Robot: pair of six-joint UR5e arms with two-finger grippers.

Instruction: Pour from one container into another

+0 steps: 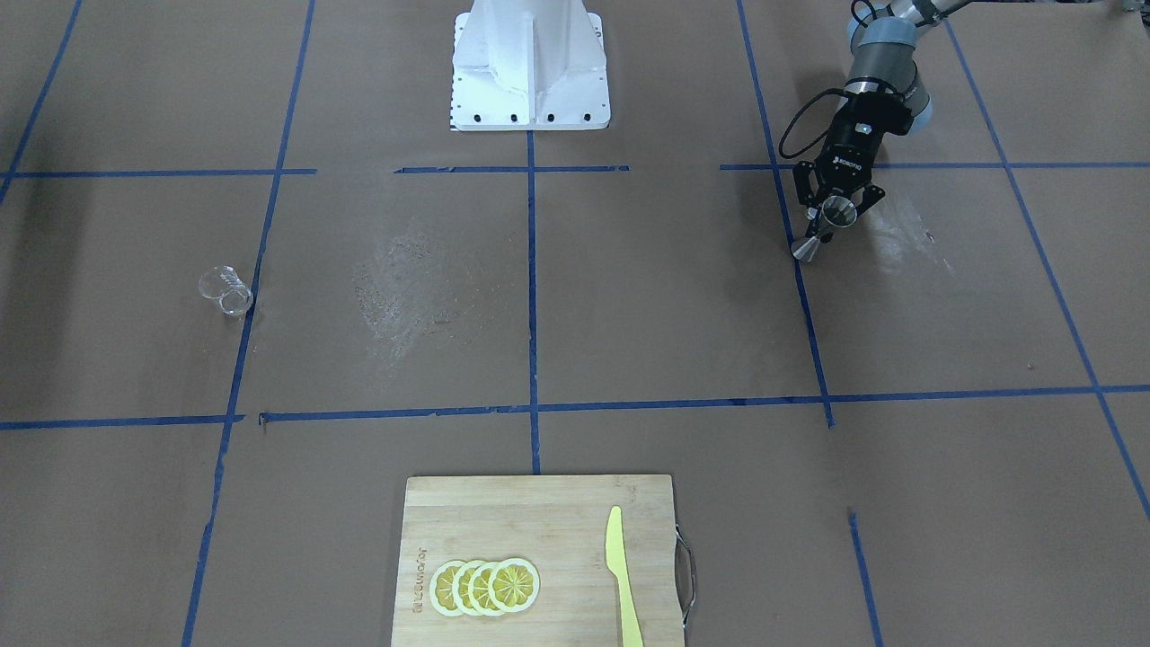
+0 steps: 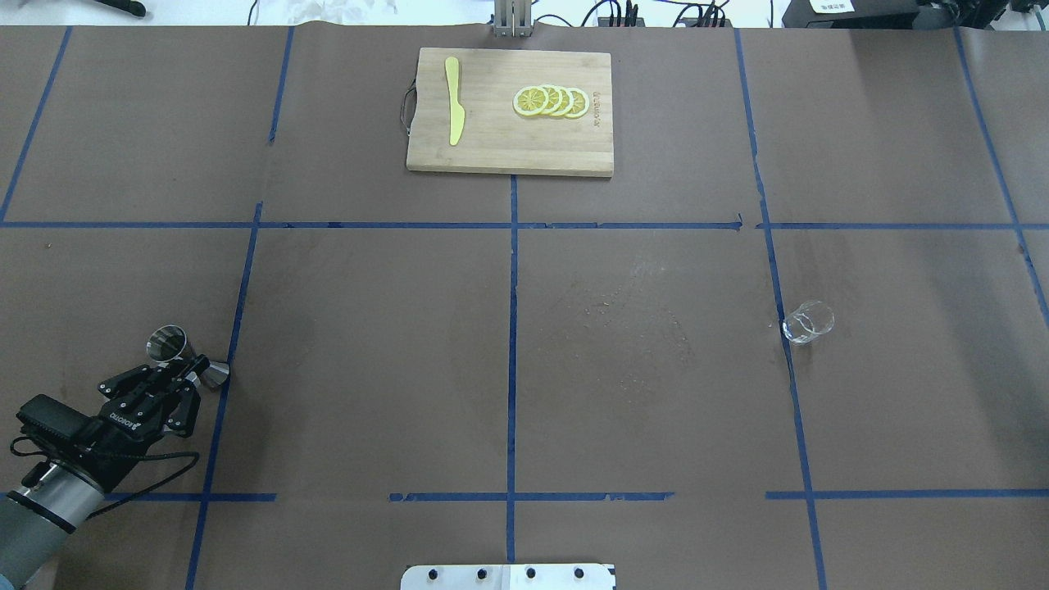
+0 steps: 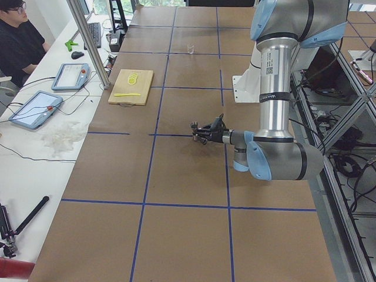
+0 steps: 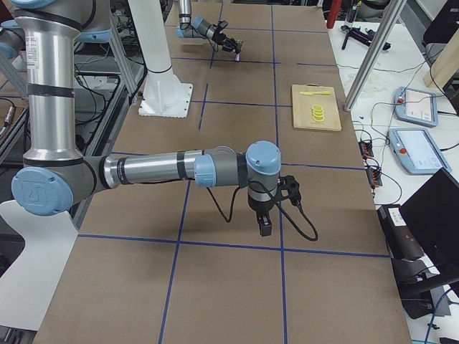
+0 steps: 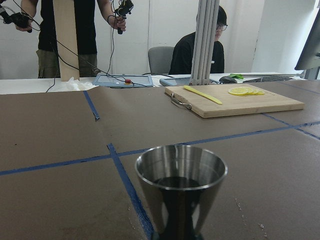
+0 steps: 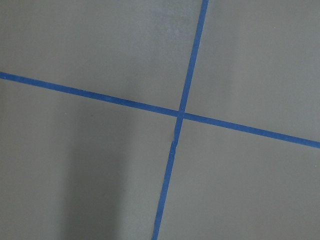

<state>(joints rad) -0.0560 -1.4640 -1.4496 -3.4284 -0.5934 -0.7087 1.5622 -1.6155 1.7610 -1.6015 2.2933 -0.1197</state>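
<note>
Brown-paper table (image 2: 508, 369): left fingers (image 2: 190, 399) straddle jigger (image 2: 168, 344) waist, clamping unclear; right fingers (image 4: 260, 217) spread wide.

Near silver-blue left arm's black gripper (image 3: 198, 130) sits low at small shiny steel jigger (image 3: 194, 126) over brown papered table (image 3: 176, 176), pale wooden cutting board (image 3: 131, 87) and tiny clear glass cup (image 3: 190, 49) far beyond.

Left wrist view: the bottom edge cut off the jigger (image 5: 181, 187) below its upper cone. Overhead view: the left gripper (image 2: 187, 378) covered the jigger's waist. Right-side view: the right gripper (image 4: 265, 228) was plain to see, its jaws wide open. Left-side view: the glass cup (image 3: 190, 49) was a mere speck. Front-facing view: the bottom edge cropped the cutting board (image 1: 539, 521) and knife (image 1: 622, 575).
</note>
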